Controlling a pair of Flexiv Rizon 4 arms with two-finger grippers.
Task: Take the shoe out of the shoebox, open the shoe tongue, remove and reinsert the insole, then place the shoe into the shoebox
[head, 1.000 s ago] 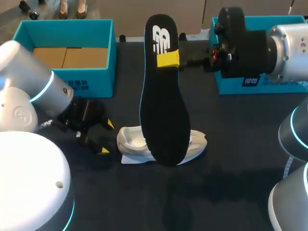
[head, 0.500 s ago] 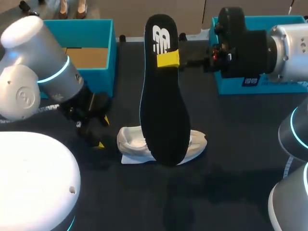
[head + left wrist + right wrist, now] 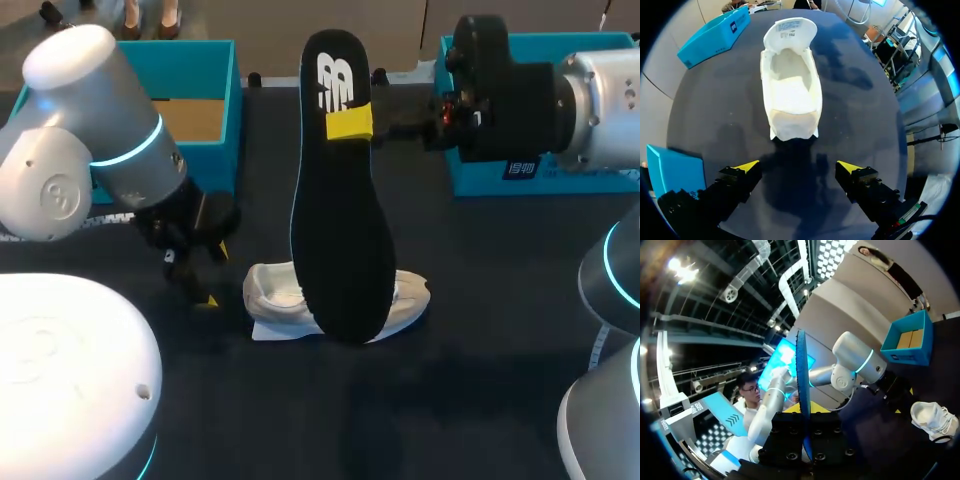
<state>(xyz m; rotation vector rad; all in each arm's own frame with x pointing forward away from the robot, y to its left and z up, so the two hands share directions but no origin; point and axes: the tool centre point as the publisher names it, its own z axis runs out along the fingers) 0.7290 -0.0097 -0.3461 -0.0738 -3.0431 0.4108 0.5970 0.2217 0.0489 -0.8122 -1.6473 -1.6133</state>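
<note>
The right gripper (image 3: 352, 124) is clamped on the far end of the black insole (image 3: 340, 220), holding it roughly flat over the white shoe (image 3: 275, 300) at the table's middle. The left gripper (image 3: 214, 275) is wide open and empty, just left of what looks like the shoe's heel. The teal shoebox (image 3: 215, 160) sits far left. To reinsert the insole well, the left fingers should probably steady the heel while the insole tips toe-first into the opening, clear of the folded-back tongue
</note>
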